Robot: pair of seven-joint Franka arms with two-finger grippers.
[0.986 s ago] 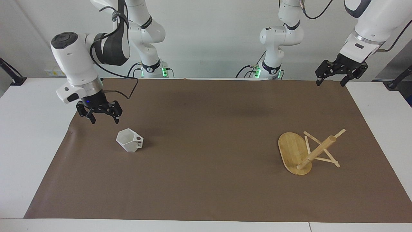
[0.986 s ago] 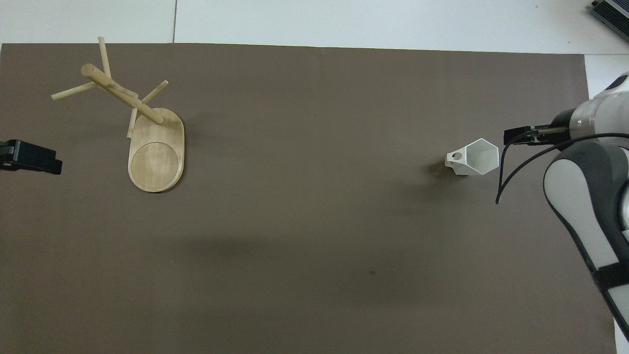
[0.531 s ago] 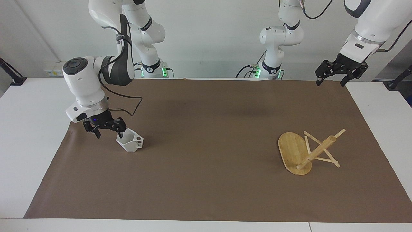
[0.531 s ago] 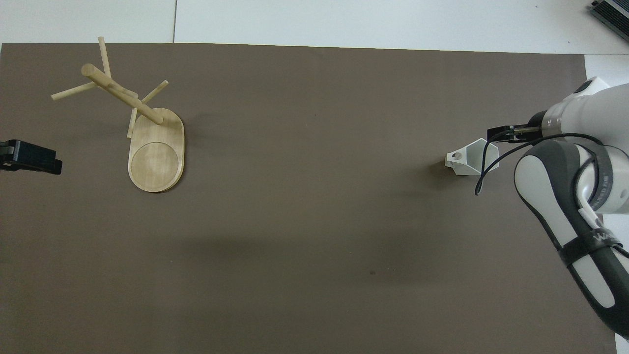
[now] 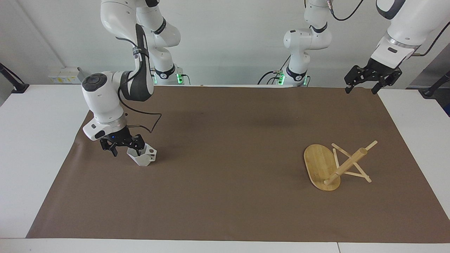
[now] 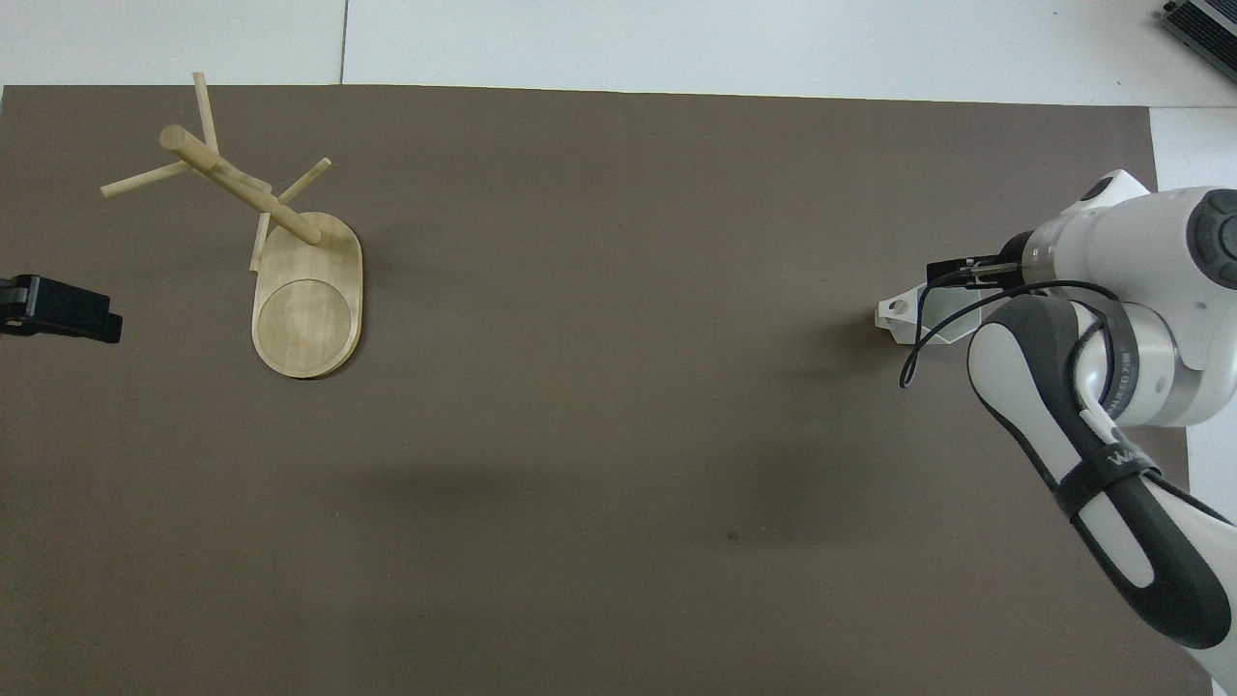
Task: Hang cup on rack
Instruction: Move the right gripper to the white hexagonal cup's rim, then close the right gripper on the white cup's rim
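The cup [image 5: 143, 156] stands on the brown mat [image 5: 225, 196] that covers the middle of the white worktop [image 5: 31, 147], toward the right arm's end of the worktop. It is upright, its hexagonal rim turned up, and its blocky pierced handle [image 6: 894, 309] points toward the middle of the mat. The right end effector [image 5: 124, 146] is low at the cup: its fingers are spread apart and straddle the rim on the side away from the handle, one finger [image 5: 137, 143] at the mouth of the cup and the other finger [image 5: 113, 149] outside the wall. The fingers are not closed on the cup, and whether either finger touches it cannot be determined. In the overhead view the right arm's wrist and cable cover most of the cup body, leaving the handle and part of the rim exposed. The rack [image 5: 328, 165] stands upright on the mat toward the left arm's end of the worktop, well apart from the cup; its oval base [image 6: 307, 300] lies flat, and its central post [image 6: 242, 186] rises from the base with the thin pegs crossing it. The left end effector [image 5: 363, 87] waits raised over the left arm's end of the mat, fingers spread apart and holding nothing.
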